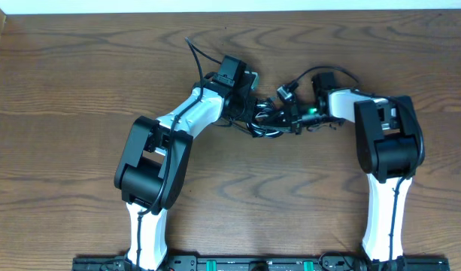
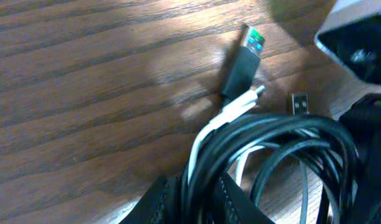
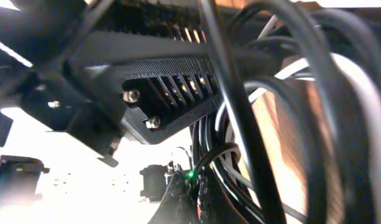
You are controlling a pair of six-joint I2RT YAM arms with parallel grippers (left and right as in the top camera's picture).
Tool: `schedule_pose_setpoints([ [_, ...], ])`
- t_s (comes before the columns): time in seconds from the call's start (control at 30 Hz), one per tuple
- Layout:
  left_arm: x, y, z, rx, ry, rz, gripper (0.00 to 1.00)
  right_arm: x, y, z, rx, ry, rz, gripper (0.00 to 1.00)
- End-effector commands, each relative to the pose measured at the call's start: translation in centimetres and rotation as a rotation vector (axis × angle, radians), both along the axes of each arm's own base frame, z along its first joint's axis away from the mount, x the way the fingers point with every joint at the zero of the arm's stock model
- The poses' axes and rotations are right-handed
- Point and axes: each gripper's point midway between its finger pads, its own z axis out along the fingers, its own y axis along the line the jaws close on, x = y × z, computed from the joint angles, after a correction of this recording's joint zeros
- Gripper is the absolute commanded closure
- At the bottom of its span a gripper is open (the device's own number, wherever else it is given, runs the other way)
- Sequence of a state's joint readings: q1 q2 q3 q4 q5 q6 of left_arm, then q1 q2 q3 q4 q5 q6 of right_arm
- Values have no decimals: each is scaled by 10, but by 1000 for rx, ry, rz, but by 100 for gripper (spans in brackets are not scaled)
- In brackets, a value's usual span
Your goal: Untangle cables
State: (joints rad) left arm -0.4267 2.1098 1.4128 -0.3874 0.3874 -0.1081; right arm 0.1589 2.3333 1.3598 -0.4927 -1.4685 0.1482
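Note:
The cables [image 1: 266, 120] lie in a knot of black loops and one white cord at the table's middle, between my two arms. My left gripper [image 1: 251, 111] [image 2: 193, 202] is part open around a bunch of black cables [image 2: 283, 134] that pass between its fingers [image 2: 158, 202]. A white cable [image 2: 230, 112] and a black plug with a green-lit tip [image 2: 245, 56] lie just beyond them. From the right, my right gripper [image 1: 294, 119] [image 3: 193, 186] is shut on a black cable [image 3: 206, 158] at its tips. More black loops [image 3: 240, 124] and the white cord [image 3: 358, 93] hang close in front.
A second small plug [image 2: 299, 102] rests on the wood table [image 1: 80, 90] beside the bundle. A loose black connector [image 1: 284, 93] sticks up behind the knot. The left gripper's black body [image 3: 146, 68] fills the top of the right wrist view, very near the right fingers.

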Motion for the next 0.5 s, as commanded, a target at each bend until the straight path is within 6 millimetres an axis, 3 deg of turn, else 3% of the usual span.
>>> schedule_pose_setpoints([
  [0.0,-12,-3,-12,2,62,-1,77,14,-16,25,102,-62,-33,99],
  [0.17,-12,-3,-12,1,66,8,77,23,-27,46,107,-120,-59,99],
  [0.4,-5,9,-16,64,49,80,76,30,-36,96,118,-242,-78,99],
  [0.47,-5,9,-16,64,49,80,76,31,-36,102,118,-244,-78,99],
])
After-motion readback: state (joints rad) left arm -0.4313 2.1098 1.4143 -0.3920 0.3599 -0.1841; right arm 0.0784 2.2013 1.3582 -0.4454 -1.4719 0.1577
